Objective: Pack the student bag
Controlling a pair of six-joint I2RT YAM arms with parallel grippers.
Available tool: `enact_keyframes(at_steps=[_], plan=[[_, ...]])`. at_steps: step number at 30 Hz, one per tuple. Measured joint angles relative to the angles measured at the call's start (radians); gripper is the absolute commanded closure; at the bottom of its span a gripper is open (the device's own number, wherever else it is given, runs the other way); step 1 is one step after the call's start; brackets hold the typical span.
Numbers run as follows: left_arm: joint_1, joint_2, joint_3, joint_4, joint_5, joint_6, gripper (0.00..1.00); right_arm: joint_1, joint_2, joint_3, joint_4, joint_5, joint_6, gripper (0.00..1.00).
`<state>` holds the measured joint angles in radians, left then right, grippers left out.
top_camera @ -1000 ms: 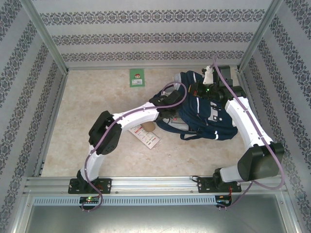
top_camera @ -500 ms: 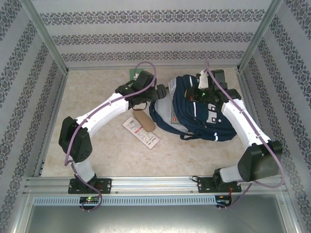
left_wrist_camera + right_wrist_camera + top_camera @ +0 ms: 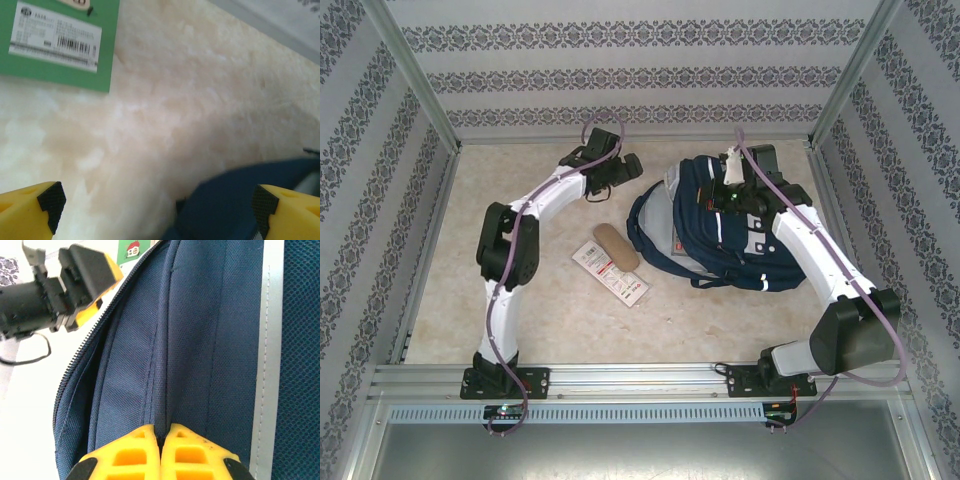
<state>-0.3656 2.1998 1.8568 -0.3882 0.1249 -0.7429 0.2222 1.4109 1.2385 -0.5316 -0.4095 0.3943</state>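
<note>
**Item 1, student bag** (image 3: 725, 232): navy fabric with white stripes. It lies on the right half of the desk (image 3: 520, 310), towards the far edge, with its zip opening facing left.

**Item 2, right tool** (image 3: 732, 192): at the bag's upper end. The wrist view shows its yellow fingers (image 3: 137, 452) pressed together on a fold of the student bag (image 3: 200, 340).

**Item 3, left tool** (image 3: 620, 170): jaws wide and holding nothing. It hangs above the desk near the far edge, just left of the bag.

**Item 4, green card** (image 3: 60, 40): flat on the desk with a barcode label, beyond the left tool (image 3: 157, 205).

**Item 5, flat printed packet** (image 3: 610, 272): on the desk left of the bag.

**Item 6, tan oblong object** (image 3: 617, 246): resting on the packet's far end.
</note>
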Motion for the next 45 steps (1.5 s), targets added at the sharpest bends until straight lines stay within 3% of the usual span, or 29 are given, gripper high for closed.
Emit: enact_keyframes(at_steps=[12, 19, 22, 39, 45], plan=[[0.074, 0.362, 0.401, 0.072, 0.059, -0.087, 0.08, 0.025, 0.0, -0.003, -0.004, 0.024, 0.016, 1.0], [0.086, 0.386, 0.419, 0.032, 0.059, -0.112, 0.08, 0.025, -0.009, -0.013, -0.001, 0.027, 0.019, 1.0], [0.086, 0.332, 0.328, 0.037, 0.058, -0.116, 0.09, 0.025, -0.01, -0.019, 0.003, 0.027, 0.019, 1.0], [0.064, -0.211, -0.541, 0.241, 0.003, -0.27, 0.09, 0.008, -0.01, -0.019, 0.006, 0.004, 0.017, 0.98], [0.01, -0.329, -0.701, 0.27, -0.032, -0.334, 0.08, 0.002, -0.01, -0.02, 0.006, -0.003, 0.0, 0.91]])
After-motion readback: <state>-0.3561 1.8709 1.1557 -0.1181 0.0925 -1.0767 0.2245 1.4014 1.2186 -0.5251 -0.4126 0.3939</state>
